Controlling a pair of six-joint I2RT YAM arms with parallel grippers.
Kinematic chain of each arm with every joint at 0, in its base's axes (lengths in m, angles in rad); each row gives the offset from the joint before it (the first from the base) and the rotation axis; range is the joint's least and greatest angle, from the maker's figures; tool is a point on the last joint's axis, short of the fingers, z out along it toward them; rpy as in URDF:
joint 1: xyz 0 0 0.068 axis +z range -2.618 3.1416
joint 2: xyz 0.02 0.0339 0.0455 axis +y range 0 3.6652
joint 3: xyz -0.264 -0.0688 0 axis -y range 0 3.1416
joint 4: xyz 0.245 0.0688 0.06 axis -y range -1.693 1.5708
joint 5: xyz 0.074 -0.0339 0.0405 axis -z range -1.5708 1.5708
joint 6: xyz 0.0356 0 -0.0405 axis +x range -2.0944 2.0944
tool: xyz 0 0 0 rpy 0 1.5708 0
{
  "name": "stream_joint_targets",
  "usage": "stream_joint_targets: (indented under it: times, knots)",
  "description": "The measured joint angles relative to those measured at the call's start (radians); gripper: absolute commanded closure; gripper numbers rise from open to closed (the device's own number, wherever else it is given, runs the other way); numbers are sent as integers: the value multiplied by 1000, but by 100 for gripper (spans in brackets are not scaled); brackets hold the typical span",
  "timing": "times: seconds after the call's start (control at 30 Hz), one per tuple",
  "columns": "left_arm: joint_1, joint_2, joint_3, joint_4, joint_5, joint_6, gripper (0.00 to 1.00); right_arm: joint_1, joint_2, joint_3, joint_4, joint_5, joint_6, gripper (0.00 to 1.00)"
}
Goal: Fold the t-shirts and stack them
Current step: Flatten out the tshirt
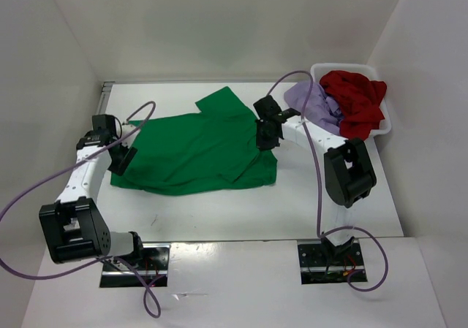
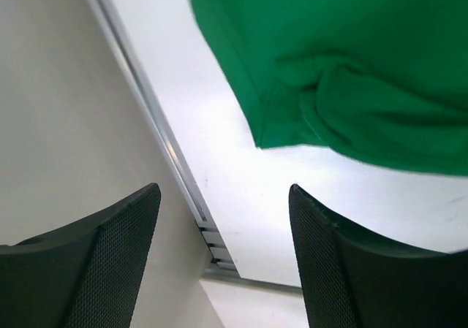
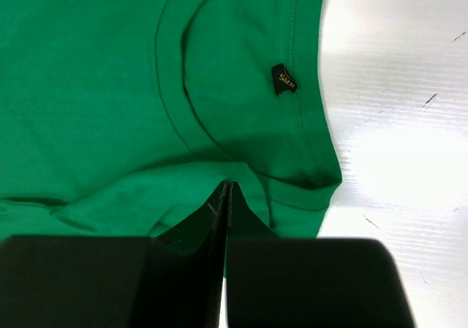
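The green t-shirt (image 1: 197, 149) lies lengthwise across the worktop (image 1: 219, 211), its hem (image 2: 252, 116) just beyond the open left hand (image 2: 223, 258), its collar (image 3: 170, 116) under the closed right hand (image 3: 225, 196).

Obscured: lavender t-shirt (image 1: 308, 98), lay partly beneath red t-shirt (image 1: 356, 98). Cropped: green t-shirt (image 2: 365, 58), ran past both wrist views' edges.

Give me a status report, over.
Left gripper open, off the cloth. Right gripper shut above green shirt near collar. Red shirt, lavender shirt in basket. Nothing blocking.
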Motion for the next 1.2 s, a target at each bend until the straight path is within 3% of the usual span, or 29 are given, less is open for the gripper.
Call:
stream_joint_targets:
  times: [0.23,0.43,0.77,0.87,1.03,1.2]
  knots:
    - [-33,50,-109,20,0,115,37,-1,5,25,-48,-6,0,100]
    - [-64,92,-117,85,9,166,38,-1,6,45,-93,6,0,100]
    - [-64,249,-83,68,111,206,54,-1,6,42,-105,14,0,100]
    - [-61,283,-76,42,140,204,63,-1,5,41,-105,14,0,100]
    - [-51,256,-29,16,180,178,91,-1,2,26,-97,13,0,100]
    - [-46,217,-20,6,185,150,97,-1,-24,3,-83,13,0,100]
